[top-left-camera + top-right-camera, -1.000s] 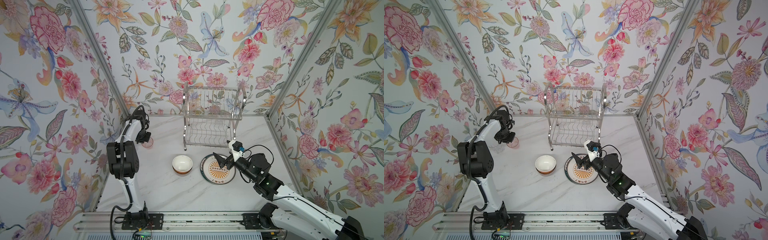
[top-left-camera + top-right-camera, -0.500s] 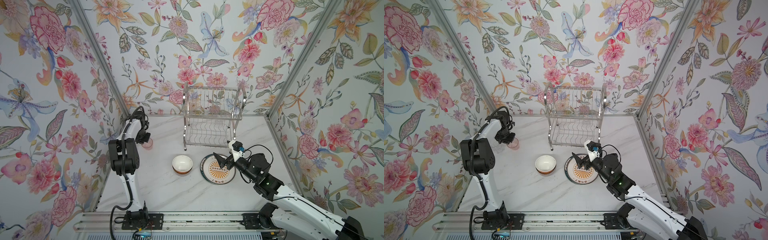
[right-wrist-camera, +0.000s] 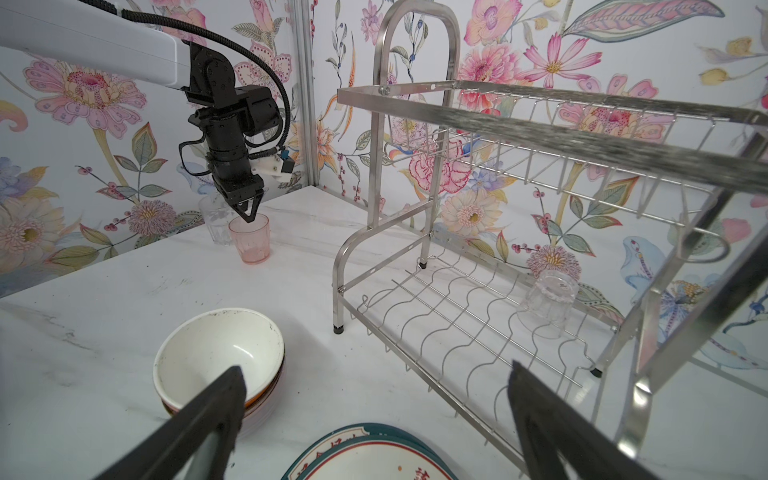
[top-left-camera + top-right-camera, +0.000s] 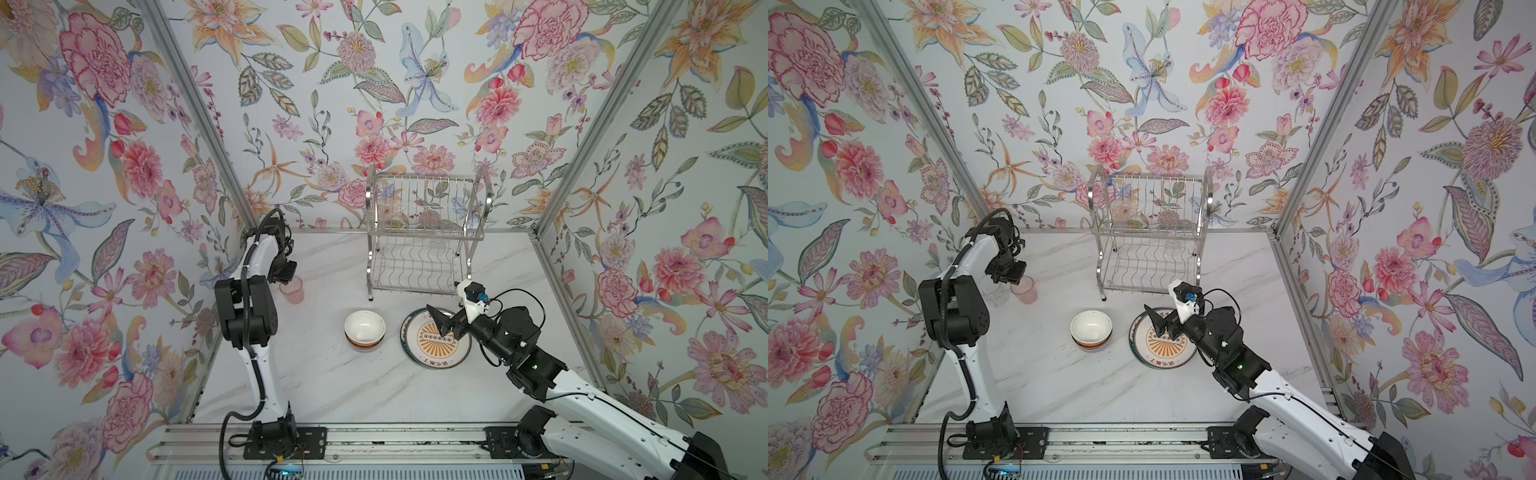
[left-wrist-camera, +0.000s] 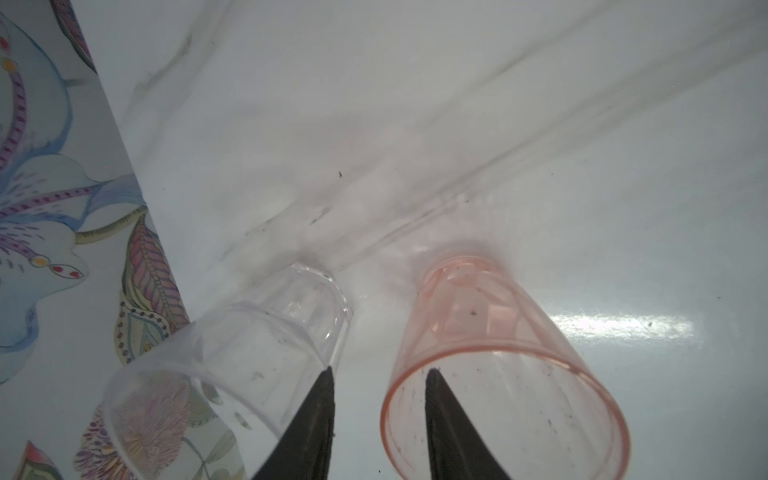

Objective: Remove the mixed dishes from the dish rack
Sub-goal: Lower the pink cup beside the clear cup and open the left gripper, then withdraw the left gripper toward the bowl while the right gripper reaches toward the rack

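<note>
— How tight is it on the left?
— Tight. The left gripper [image 5: 378, 372] hangs over a pink cup [image 5: 498, 353] just beside a clear glass [image 5: 257, 345], both near the flowered wall [image 5: 62, 208]. Its fingers are apart, the cup's thin rim between them, one tip inside.
— And the rack?
— The rack [image 3: 540, 124] stands at the back wall, shiny wire with wavy slots. One tumbler [image 3: 548, 301] sits upside down on its lower shelf.
— The rest?
— Stacked bowls [image 4: 365, 330] and plates [image 4: 432, 349] on the white veined table [image 4: 332, 386], open room in front. The right gripper [image 3: 374, 368] hovers over the plates, fingers wide apart
</note>
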Motion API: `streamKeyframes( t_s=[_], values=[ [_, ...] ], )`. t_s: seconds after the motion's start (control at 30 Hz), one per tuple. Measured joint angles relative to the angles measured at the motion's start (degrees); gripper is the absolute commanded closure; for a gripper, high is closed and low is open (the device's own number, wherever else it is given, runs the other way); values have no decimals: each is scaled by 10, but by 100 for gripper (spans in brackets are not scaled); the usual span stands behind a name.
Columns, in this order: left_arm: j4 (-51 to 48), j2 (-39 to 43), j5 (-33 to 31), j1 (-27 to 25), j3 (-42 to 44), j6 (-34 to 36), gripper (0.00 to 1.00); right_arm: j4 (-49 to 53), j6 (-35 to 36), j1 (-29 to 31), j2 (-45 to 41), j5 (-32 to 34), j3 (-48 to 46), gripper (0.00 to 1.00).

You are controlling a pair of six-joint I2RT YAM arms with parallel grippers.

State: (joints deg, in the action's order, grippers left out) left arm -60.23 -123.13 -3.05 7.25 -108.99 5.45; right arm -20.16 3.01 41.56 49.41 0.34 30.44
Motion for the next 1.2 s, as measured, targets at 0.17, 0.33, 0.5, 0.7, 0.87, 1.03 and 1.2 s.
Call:
streamKeyframes(
  t_s=[0.17, 0.33, 0.5, 0.7, 0.87, 1.03, 1.2],
  values=[
    [-12, 0, 16, -2, -41, -4, 41, 7, 3, 1, -10, 42, 0, 1],
    [-23, 19, 26, -13, -62, -7, 32, 18, 33, 1, -70, 109, -2, 1],
    [-25, 82, 51, -35, -63, -8, 28, 37, 63, 0, -135, 158, -17, 1],
    [27, 198, 104, -63, -20, -12, 23, 38, 66, -1, -135, 177, -49, 1],
    [121, 320, 160, -100, 112, 24, 7, -25, 57, -1, -64, 170, -79, 1],
    [250, 460, 219, -154, 309, 50, 1, -101, 49, -1, 34, 150, -96, 1],
    [391, 562, 269, -154, 480, 50, 1, -189, 49, -1, 125, 144, -95, 1]
  ],
)
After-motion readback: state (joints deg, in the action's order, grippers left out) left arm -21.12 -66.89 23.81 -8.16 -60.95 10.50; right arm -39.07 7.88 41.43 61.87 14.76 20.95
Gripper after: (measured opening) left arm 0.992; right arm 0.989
